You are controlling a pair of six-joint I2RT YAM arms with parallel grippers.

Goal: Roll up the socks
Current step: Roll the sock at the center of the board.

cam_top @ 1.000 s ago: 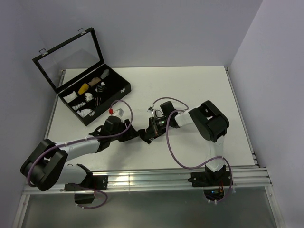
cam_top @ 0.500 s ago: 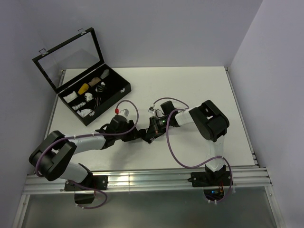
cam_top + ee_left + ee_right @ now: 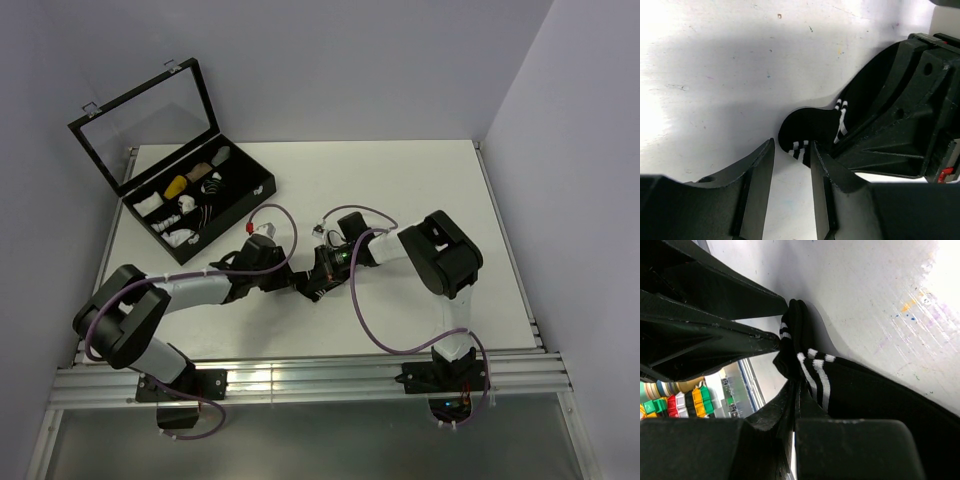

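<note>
My right claw (image 3: 796,387) clamped the socks (image 3: 812,125), which lay cuff-first just ahead of my parted left claw (image 3: 791,146).

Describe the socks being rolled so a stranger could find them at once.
On the white table, look at the middle, where the left gripper and right gripper meet tip to tip. The socks lie between them: black fabric with thin white stripes at the cuff, unlike the white, yellow and tan bundles in the black case far left.
</note>
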